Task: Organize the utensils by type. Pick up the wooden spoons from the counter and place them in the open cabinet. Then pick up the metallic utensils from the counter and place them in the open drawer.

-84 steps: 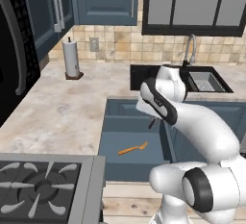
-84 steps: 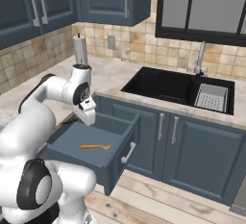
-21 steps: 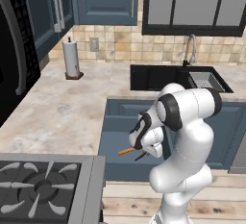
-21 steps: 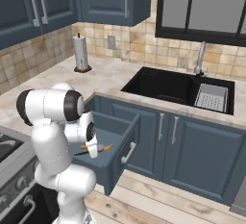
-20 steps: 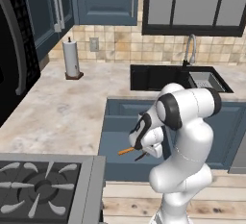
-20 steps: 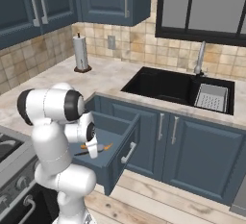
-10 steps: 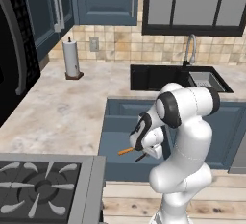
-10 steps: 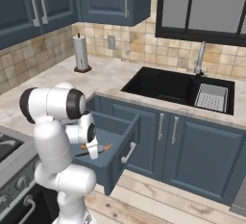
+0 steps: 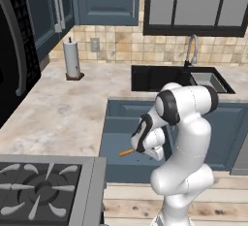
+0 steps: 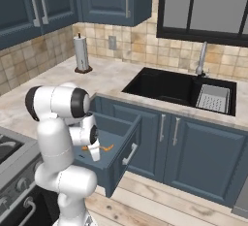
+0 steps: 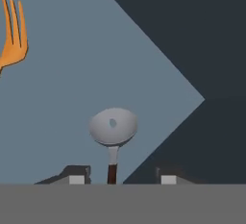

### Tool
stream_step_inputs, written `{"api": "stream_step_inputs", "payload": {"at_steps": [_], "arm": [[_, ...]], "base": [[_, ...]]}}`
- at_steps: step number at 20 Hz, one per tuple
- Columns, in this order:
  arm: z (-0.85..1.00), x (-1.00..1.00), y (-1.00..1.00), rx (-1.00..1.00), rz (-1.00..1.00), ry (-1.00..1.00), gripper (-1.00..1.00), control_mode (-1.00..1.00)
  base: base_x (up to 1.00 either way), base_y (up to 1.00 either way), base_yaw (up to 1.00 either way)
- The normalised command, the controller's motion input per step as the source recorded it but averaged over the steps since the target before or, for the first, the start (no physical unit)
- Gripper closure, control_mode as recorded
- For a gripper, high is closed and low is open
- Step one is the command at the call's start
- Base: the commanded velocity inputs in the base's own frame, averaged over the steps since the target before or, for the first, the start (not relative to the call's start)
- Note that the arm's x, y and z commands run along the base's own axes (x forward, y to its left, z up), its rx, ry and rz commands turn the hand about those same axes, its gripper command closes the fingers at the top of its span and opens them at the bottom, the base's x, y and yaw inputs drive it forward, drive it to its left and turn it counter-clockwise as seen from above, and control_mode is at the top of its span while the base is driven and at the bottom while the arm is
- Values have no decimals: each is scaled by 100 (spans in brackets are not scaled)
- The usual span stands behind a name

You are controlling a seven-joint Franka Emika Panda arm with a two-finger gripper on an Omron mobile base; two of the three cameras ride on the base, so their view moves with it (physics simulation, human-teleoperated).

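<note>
We are reaching down into the open drawer (image 9: 112, 123) with the gripper (image 11: 115, 177) low over its floor. Through the hand camera we are seeing the two fingertips (image 11: 77, 176) standing apart, with the short utensil (image 11: 113, 131) between them: its round silver head is lying on the blue floor and its dark handle is running back between the tips without touching either. The jaws are parted and gripping nothing. The orange-copper fork (image 11: 12, 35) is lying well to the left of it on the same floor, also visible beside the hand from the base cameras (image 9: 127, 152) (image 10: 107, 147).
</note>
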Motion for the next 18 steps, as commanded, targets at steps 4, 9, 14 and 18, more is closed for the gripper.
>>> {"api": "stream_step_inputs", "payload": {"at_steps": [4, 9, 14, 18], "arm": [[-6, 13, -11, 0, 0, 1, -100, -100], [-2, 7, -9, 0, 0, 0, -100, -100], [29, 0, -1, 0, 0, 0, -100, -100], [56, -5, 4, 0, 0, 0, -100, -100]], "base": [[0, 0, 0], [0, 0, 0], [0, 0, 0], [0, 0, 0]]}}
